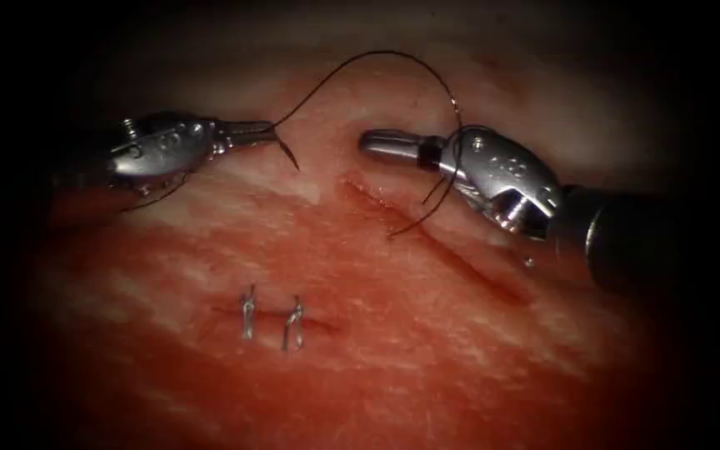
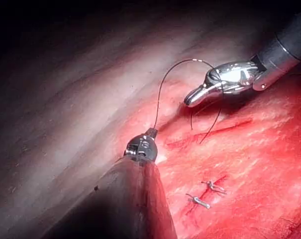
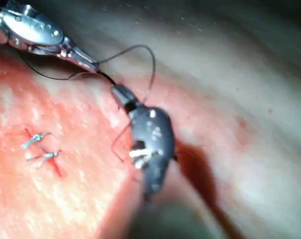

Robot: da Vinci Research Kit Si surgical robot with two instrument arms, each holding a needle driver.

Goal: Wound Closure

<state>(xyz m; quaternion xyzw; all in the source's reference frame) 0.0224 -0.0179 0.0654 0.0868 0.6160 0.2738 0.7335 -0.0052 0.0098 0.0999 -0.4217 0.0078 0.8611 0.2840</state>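
Both tools hover above the tissue (image 1: 393,350): left tool (image 1: 270,132) clamps the thread near the needle (image 1: 287,150); right tool (image 1: 370,143), jaws closed, has thread draped around it beside the cut (image 1: 443,246).

The left hand (image 1: 256,133) is bright polished steel: slim tapered jaws on a rounded wrist block dotted with small round pins and a threaded screw behind. The right hand (image 1: 377,143) has a blunt steel tip, a pinned silver clevis and a dark shaft (image 1: 627,242) behind it.

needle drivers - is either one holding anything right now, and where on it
The left tool grips the thread near the needle, clear of the tissue. The right tool is shut on nothing; thread drapes over it.
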